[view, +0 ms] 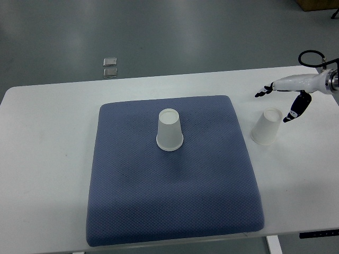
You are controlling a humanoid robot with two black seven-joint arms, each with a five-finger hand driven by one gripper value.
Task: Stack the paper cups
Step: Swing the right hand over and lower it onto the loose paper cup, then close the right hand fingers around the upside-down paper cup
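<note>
One white paper cup (170,130) stands upside down near the middle of the blue mat (169,201). A second white paper cup (266,126) stands upside down on the white table, just right of the mat. My right hand (283,100) hovers above and to the right of that second cup, its fingers spread and holding nothing. It does not touch the cup. The left arm is out of view.
The white table (47,159) carries the mat at its centre. Two small clear square objects (110,67) lie on the grey floor beyond the table's far edge. A black cable (310,54) loops by the right wrist.
</note>
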